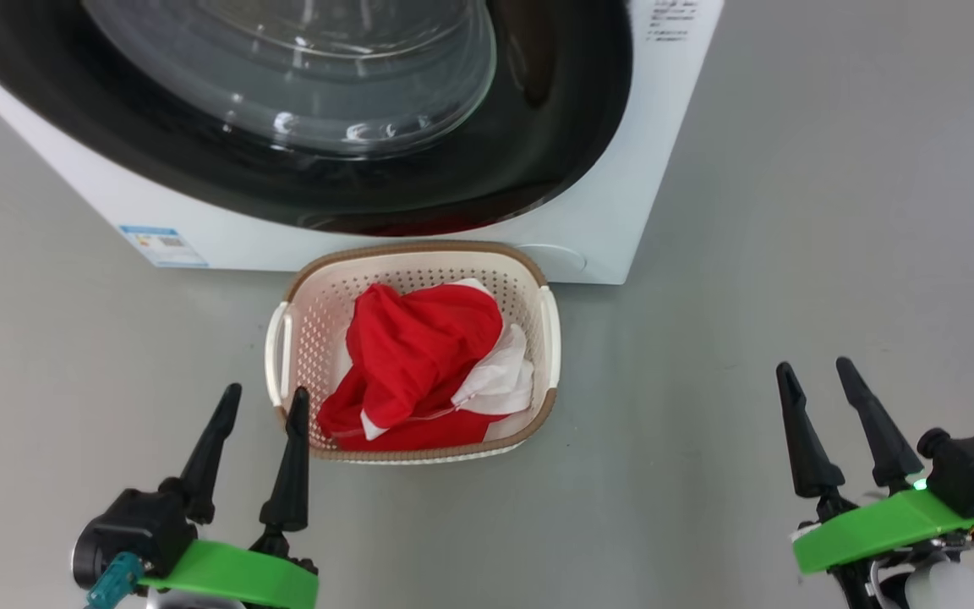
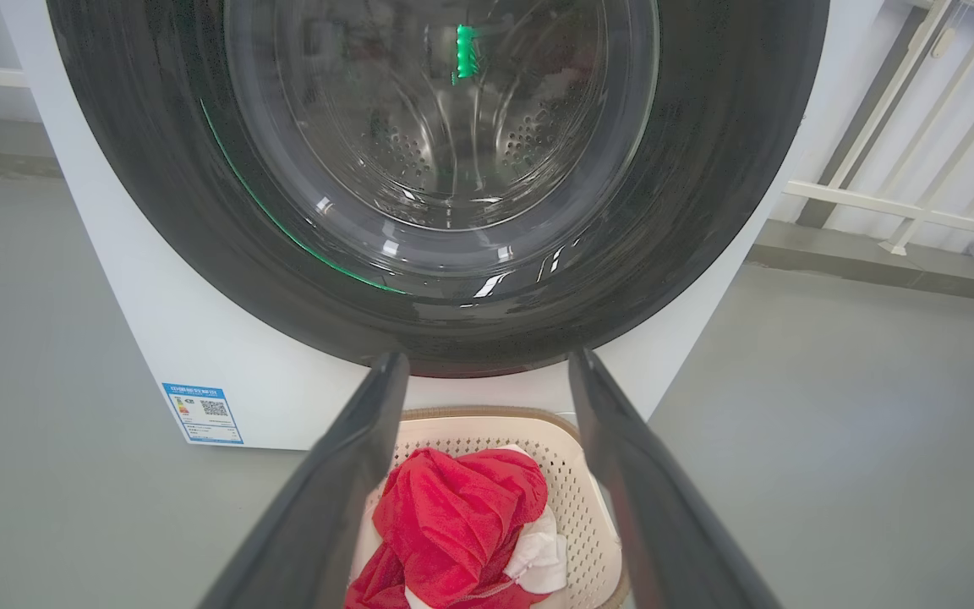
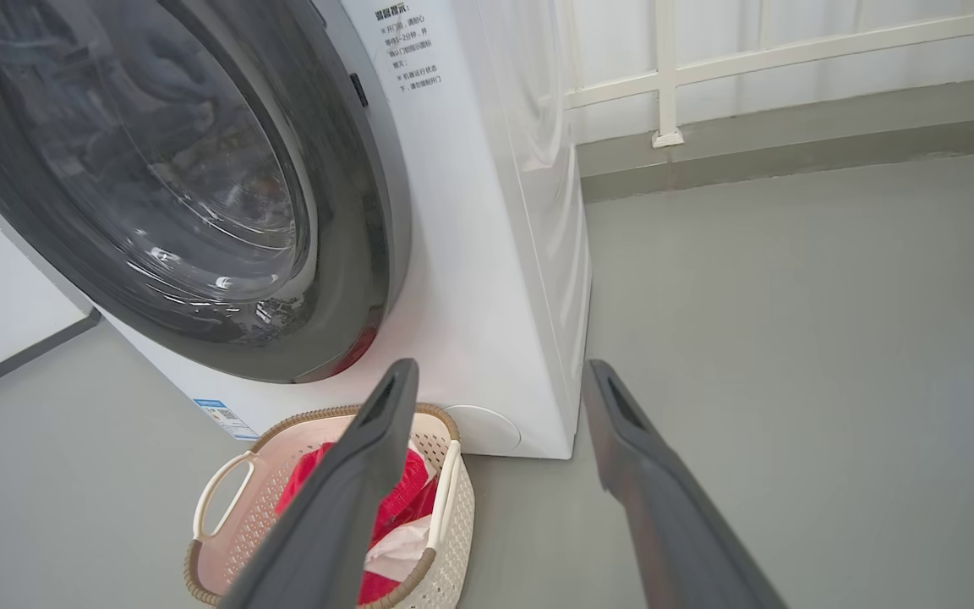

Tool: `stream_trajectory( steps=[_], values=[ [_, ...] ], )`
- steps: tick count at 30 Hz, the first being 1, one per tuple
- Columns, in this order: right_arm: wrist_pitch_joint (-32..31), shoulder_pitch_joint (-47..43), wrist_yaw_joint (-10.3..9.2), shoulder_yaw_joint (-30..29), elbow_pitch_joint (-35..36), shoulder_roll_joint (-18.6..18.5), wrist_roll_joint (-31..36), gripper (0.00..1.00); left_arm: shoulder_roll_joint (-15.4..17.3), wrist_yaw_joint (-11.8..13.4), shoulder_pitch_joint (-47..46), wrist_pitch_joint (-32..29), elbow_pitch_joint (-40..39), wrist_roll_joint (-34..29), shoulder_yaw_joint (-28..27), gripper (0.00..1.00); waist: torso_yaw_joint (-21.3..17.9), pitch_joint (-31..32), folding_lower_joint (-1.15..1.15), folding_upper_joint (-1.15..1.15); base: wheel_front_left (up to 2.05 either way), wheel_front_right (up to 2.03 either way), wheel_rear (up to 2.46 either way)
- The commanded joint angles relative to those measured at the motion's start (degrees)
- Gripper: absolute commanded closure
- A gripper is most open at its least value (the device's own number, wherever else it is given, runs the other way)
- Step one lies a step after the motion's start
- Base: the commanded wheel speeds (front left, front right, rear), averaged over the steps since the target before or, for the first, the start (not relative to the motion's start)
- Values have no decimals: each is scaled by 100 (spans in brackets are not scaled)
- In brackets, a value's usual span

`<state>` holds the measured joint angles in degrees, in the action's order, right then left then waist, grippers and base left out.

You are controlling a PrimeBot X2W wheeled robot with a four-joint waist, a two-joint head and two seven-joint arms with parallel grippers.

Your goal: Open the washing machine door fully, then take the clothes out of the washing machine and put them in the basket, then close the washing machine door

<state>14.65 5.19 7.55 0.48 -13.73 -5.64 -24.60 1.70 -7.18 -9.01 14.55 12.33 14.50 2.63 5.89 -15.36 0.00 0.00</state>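
Ahead of both grippers I see the washing machine point(image 1: 605, 211), its door point(image 1: 538, 152) lying flat against the white front, glass bowl sunk inward. The basket point(image 1: 419, 254) sits on the floor point(image 1: 834, 211) between the machine and my left gripper point(image 1: 267, 391), just beyond its fingertips and to their right. The clothes point(image 1: 419, 355) are heaped inside it, red with white showing. My left gripper's fingers stand spread and hold nothing. My right gripper point(image 1: 813, 365), well off to the basket's right, is likewise spread and empty.
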Motion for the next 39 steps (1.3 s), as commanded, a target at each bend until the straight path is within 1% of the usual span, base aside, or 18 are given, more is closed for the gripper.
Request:
stream_trajectory(
  steps=[1, 16, 32, 36, 37, 39],
  values=[
    [35, -80, -6, 85, 153, -16, 53, 0, 118, -30, 88, 45, -132, -85, -207, 0, -104, 95, 0, 0, 0, 0, 0],
    [35, -548, -6, -118, 257, 51, 68, 0, 146, -31, 303, 45, -211, -121, -213, 0, -319, 300, 0, 0, 0, 0, 0],
    [35, -603, -6, -131, 277, 124, 76, 0, 153, -31, 361, 45, -220, -20, -197, 0, -310, 335, 0, 0, 0, 0, 0],
    [35, -620, -6, -125, 279, 130, 80, 0, 152, -31, 390, 45, -202, 87, -170, 0, -304, 363, 0, 0, 0, 0, 0],
    [-1, -620, 0, -245, 126, 184, 15, 100, 72, -1, 331, -1, -72, 85, -2, 100, -305, 363, 0, 0, 0, 0, 0],
    [-2, -620, 0, -224, 30, 208, 3, 100, 48, 8, 336, -15, 31, 95, 20, 100, -304, 368, 0, 0, 0, 0, 0]
  ],
)
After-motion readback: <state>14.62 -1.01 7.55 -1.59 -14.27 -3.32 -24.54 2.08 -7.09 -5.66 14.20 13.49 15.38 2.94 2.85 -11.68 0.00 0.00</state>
